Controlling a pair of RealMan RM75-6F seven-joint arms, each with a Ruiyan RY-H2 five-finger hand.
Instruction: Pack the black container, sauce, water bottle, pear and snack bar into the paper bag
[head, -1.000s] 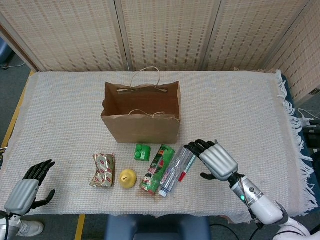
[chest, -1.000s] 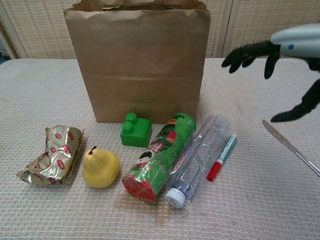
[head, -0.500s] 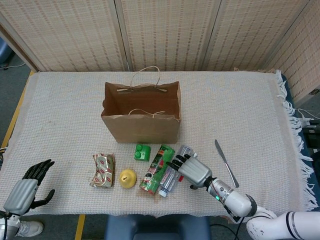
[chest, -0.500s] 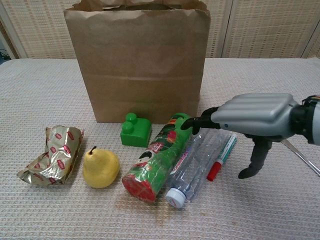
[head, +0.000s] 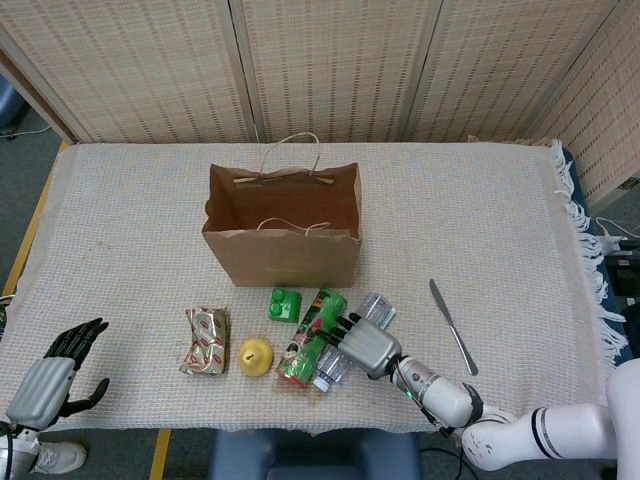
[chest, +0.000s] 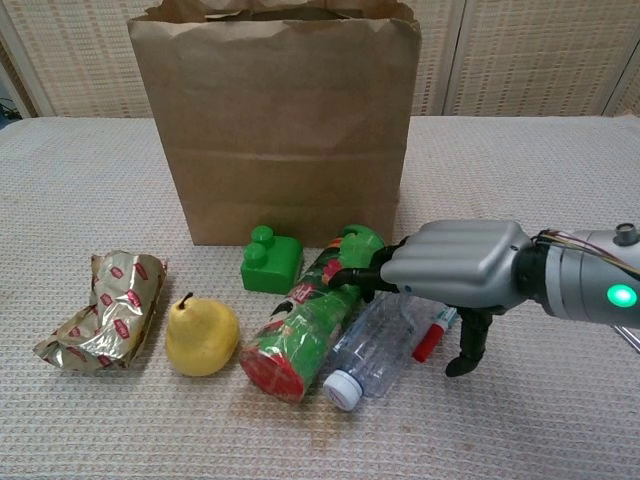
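The open paper bag (head: 283, 232) (chest: 275, 120) stands mid-table. In front of it lie a gold-wrapped snack bar (head: 206, 340) (chest: 100, 310), a yellow pear (head: 255, 356) (chest: 201, 335), a green sauce bottle (head: 310, 338) (chest: 305, 325) and a clear water bottle (head: 335, 365) (chest: 372, 345). My right hand (head: 365, 345) (chest: 455, 270) lies palm-down over the water bottle. Its fingertips touch the sauce bottle, and its thumb hangs down to the right of a red marker (chest: 430, 338). My left hand (head: 55, 375) rests open at the table's near left corner. No black container shows.
A green toy block (head: 284, 304) (chest: 271, 262) sits between the bag and the sauce bottle. A table knife (head: 452, 326) lies to the right of my right hand. The woven cloth (head: 500, 230) covers the table, and folding screens stand behind.
My right hand has come down and leftward from above the marker onto the water bottle. The sauce and water bottles have been nudged slightly left. The left hand has not moved.
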